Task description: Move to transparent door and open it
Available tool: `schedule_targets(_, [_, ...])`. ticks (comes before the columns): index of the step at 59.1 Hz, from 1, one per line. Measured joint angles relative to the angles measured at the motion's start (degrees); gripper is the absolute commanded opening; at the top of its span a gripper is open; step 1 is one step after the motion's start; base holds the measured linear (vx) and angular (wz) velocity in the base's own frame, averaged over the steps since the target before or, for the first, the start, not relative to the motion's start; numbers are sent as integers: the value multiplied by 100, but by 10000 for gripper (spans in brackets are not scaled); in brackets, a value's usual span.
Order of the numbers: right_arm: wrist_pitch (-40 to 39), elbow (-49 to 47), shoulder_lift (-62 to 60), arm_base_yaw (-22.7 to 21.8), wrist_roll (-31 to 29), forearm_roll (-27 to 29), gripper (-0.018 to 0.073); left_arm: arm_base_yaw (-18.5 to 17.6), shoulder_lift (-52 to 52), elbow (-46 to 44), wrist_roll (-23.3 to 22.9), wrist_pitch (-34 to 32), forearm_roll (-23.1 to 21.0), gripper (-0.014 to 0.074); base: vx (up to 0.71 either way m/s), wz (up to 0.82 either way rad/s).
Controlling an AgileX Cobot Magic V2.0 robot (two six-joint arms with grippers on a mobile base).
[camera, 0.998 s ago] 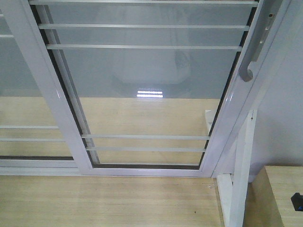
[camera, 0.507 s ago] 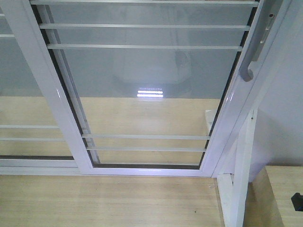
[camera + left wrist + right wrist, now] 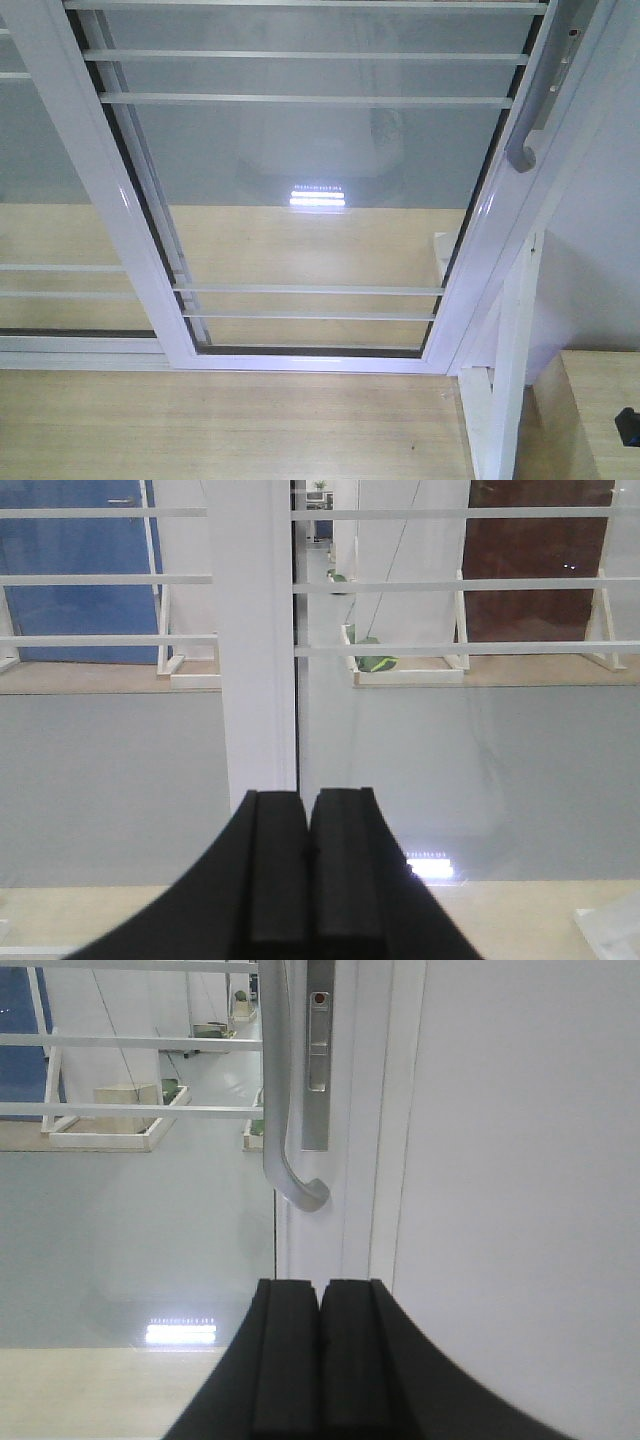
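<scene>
We are barely creeping now: over the last second the door is shifting only a hair in the front view. So we are judging the approach nearly done, with the reach for the handle next. The door is standing close before us, seemingly shut, handle on its right stile. The left pincer and right pincer are both pressing their pads together, gripping nothing. The right one is pointing just below the handle, apart from it.

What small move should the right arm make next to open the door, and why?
Probably open the right gripper and advance it to the handle of the transparent door: its jaws are shut, and the wrist view shows the handle ahead, not yet touched.
</scene>
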Motion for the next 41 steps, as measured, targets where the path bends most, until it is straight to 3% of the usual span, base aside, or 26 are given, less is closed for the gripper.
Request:
schedule_targets(29, [-29, 0, 0, 0, 0, 0, -6, 0, 0, 0, 0, -154, 0, -6, 0, 0])
schedule_targets(41, [-495, 0, 0, 0, 0, 0, -6, 0, 0, 0, -63, -740, 0, -6, 0, 0])
